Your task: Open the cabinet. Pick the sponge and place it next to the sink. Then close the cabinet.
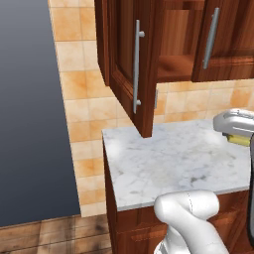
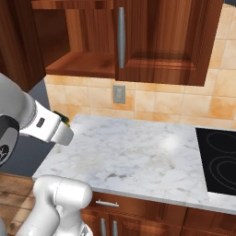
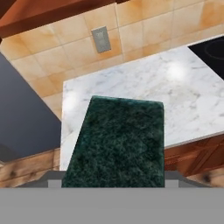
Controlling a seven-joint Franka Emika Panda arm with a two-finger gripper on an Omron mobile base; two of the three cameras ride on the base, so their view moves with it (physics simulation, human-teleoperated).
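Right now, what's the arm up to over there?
The arm's gripper holds the sponge, its dark green face big in the hand view, above the marble counter. The cabinet door hangs open, its shelf bare where visible. The stovetop lies at the counter's right end.

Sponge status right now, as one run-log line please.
sponge: held in fingers, above the marble counter | cabinet: left door open | placement by sink: not yet done | stovetop: at counter's right
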